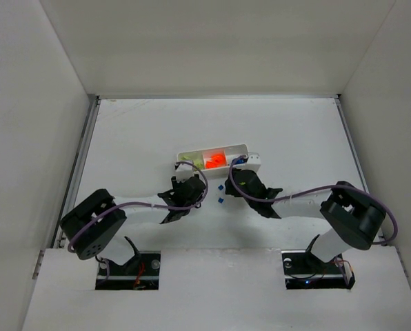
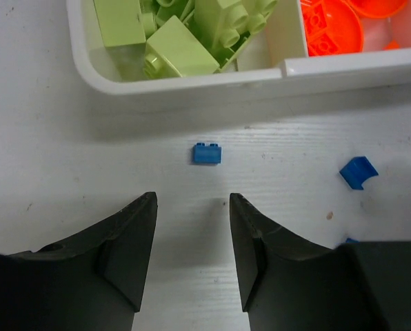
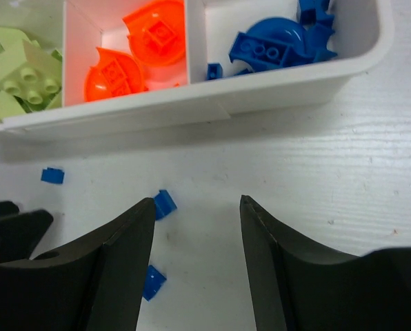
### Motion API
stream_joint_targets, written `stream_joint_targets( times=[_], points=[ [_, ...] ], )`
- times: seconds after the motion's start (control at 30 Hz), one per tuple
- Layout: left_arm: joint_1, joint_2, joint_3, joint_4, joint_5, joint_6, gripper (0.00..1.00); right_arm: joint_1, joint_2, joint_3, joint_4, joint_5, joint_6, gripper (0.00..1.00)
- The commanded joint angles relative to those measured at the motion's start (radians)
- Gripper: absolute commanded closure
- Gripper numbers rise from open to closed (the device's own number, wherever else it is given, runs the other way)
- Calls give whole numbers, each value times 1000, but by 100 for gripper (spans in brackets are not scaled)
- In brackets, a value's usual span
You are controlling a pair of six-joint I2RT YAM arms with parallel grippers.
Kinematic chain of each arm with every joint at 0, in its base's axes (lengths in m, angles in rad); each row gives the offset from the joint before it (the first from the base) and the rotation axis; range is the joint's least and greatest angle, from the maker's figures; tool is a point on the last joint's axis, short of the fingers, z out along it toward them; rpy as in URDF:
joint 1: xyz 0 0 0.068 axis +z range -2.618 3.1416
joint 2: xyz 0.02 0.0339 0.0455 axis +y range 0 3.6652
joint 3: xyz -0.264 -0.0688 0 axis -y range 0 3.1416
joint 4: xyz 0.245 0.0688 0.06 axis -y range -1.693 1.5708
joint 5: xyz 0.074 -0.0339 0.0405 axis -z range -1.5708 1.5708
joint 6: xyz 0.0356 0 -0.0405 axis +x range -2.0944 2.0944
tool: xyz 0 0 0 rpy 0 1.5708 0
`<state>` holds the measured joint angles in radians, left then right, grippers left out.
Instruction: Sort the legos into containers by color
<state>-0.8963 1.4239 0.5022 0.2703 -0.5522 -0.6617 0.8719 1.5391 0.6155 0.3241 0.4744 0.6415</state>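
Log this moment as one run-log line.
left gripper: open, empty | right gripper: open, empty | tray: green, orange, blue each in own compartment | loose blue legos: three on table beside tray

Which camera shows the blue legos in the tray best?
Right wrist view: the blue legos sit close and sharp in the tray. The top view shows only a blue speck; the left wrist view misses them.

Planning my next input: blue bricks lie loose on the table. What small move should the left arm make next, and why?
Probably ease the left pincer forward and down over the nearest blue brick: it lies loose on the table just ahead, roughly centred on the open jaws, outside the tray.
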Motion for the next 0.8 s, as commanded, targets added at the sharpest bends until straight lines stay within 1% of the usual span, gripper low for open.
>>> stream_joint_targets(
  times=[0.0, 0.13, 0.27, 0.4, 0.53, 0.73, 0.77],
  points=[
    [15, 50, 61, 52, -40, 19, 57, 17, -30, -23, 89, 4, 32, 42],
    [7, 107, 105, 53, -64, 20, 61, 38, -24, -26, 96, 13, 37, 42],
    [1, 156, 139, 60, -87, 33, 66, 45, -10, -34, 115, 17, 40, 46],
    [4, 184, 153, 61, -101, 47, 69, 61, 4, -37, 125, 9, 35, 47],
    [12, 193, 156, 60, -104, 50, 71, 74, 18, -39, 150, -2, 29, 46],
    [10, 217, 173, 52, -114, 70, 71, 75, 32, -39, 151, -5, 38, 46],
    [9, 224, 177, 50, -114, 73, 73, 75, 33, -39, 151, -5, 38, 46]
  ],
)
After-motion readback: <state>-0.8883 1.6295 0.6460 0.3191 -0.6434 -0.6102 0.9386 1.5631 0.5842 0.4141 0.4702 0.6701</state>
